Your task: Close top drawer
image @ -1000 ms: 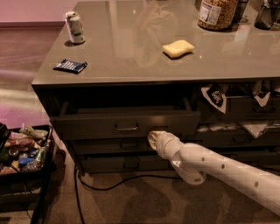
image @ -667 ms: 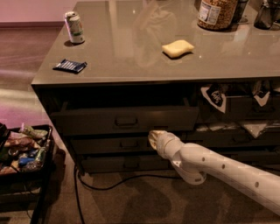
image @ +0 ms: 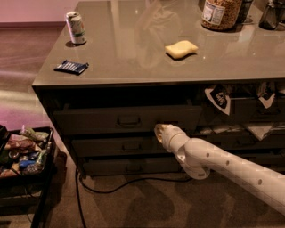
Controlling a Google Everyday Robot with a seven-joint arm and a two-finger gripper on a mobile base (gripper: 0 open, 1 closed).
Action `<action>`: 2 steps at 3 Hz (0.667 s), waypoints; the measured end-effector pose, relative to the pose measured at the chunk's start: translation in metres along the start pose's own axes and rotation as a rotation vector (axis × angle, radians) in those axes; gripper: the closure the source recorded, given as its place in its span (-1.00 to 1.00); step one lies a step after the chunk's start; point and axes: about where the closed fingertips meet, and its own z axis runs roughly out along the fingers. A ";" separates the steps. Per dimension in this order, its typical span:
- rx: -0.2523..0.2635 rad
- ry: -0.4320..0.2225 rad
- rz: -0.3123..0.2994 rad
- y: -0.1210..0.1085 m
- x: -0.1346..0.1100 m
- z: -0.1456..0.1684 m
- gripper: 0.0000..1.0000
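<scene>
The gripper (image: 160, 132) sits at the end of the white arm (image: 231, 167), which reaches in from the lower right. Its tip is at the lower right part of the top drawer's (image: 89, 119) front, touching it or just short of it. Whether the gripper is open or closed cannot be told; it has hold of nothing visible.

Key relation: the drawer front lies directly beyond the gripper, on the far side, with its long axis running left to right. The small bar handle (image: 129, 120) is left of the gripper, at the centre of the front. The contact point is therefore off-centre to the right. Judgement: the closing push runs straight away from the near side, into the cabinet. An off-centre push may skew the drawer on its runners.

The drawer appears almost fully in, with a dark gap above the front. Its inside is hidden.

Containers:
- The two lower drawers (image: 120, 146) beneath it are shut; contents are not visible.
- The right-hand drawers (image: 249, 109) have cloths and papers (image: 219, 97) sticking out.
- A black cart (image: 44, 133) on the floor at near left holds mixed packets and bottles.

On the countertop (image: 133, 26) are a can (image: 76, 27), a blue packet (image: 71, 67), a yellow sponge (image: 181, 49) and a jar (image: 220, 13). A cable (image: 116, 181) lies on the floor below the cabinet.
</scene>
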 end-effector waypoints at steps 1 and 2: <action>0.042 0.019 -0.016 -0.022 0.007 0.003 1.00; 0.082 0.031 -0.045 -0.045 0.011 0.008 1.00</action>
